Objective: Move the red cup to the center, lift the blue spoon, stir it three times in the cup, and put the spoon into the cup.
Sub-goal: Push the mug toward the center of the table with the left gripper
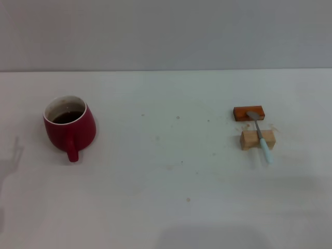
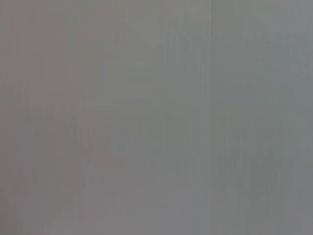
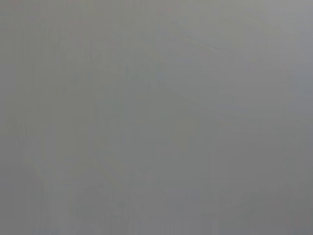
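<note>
The red cup (image 1: 69,127) is seen at the counter's (image 1: 166,197) left, likely heavy, spillable; its handle suits gripping. The blue spoon (image 1: 261,136) is propped across two blocks (image 1: 252,126), right. No jaws are visible.

An orange-brown block (image 1: 249,113) and a pale wooden block (image 1: 257,139) lie close together toward the white table's (image 1: 171,207) right edge, the orange-brown one nearer the far edge
</note>
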You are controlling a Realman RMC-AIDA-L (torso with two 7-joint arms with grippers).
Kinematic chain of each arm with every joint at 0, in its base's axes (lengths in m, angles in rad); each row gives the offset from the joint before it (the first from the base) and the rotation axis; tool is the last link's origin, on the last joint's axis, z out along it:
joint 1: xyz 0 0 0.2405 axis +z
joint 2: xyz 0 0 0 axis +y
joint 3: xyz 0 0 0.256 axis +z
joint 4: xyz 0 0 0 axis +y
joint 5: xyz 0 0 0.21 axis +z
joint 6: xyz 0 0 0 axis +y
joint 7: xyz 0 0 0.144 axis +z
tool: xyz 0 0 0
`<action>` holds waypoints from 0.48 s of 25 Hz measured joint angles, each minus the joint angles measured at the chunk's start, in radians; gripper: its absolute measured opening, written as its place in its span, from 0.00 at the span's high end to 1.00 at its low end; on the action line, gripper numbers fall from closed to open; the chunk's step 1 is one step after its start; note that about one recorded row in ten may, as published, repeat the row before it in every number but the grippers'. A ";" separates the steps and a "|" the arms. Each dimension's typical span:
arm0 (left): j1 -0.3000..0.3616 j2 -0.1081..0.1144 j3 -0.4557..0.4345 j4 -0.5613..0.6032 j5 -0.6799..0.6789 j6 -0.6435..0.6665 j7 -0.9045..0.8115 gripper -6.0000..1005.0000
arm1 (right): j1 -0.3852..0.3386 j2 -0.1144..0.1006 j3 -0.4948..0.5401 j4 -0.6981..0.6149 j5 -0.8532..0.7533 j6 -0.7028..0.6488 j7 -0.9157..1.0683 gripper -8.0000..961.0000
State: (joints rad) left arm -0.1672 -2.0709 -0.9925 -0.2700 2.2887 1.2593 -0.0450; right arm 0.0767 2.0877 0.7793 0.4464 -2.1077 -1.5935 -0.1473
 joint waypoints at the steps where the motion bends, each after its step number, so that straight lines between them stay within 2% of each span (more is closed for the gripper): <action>1: 0.000 0.000 0.000 0.000 0.000 0.000 0.000 0.18 | 0.000 0.000 0.000 0.000 0.000 0.000 0.000 0.23; 12: 0.000 0.000 0.000 0.000 0.000 0.000 0.001 0.20 | -0.001 0.000 -0.002 0.003 0.000 -0.002 0.000 0.23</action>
State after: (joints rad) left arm -0.1672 -2.0709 -0.9924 -0.2700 2.2886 1.2592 -0.0438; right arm 0.0753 2.0877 0.7777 0.4494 -2.1077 -1.5960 -0.1473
